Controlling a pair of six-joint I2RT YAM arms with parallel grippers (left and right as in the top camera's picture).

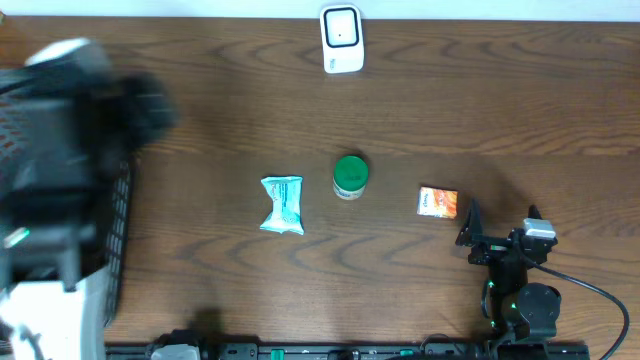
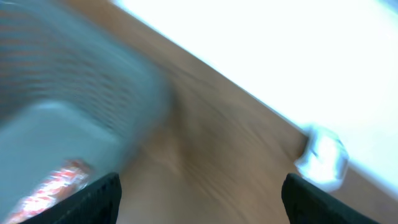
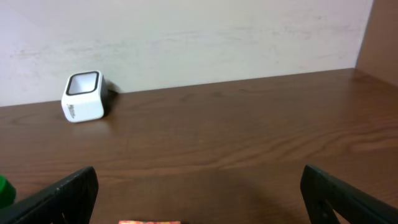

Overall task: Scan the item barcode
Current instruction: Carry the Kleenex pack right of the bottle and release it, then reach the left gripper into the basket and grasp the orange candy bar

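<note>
Your dark wooden table (image 1: 200,120) runs back to a pale wall, with the white scanner (image 1: 341,38) at its far edge. Your right gripper (image 1: 501,212) stands wide open and empty near the front right. The orange packet (image 1: 437,202) lies just beside it on the left, not touching, well apart from the scanner. Further left sit the green-lidded jar (image 1: 350,176) and the teal packet (image 1: 283,204). Your left gripper (image 2: 202,196), blurred, is spread wide with nothing between its fingers, by the grey-blue basket (image 1: 120,230), where a red-and-white packet (image 2: 56,183) lies.
</note>
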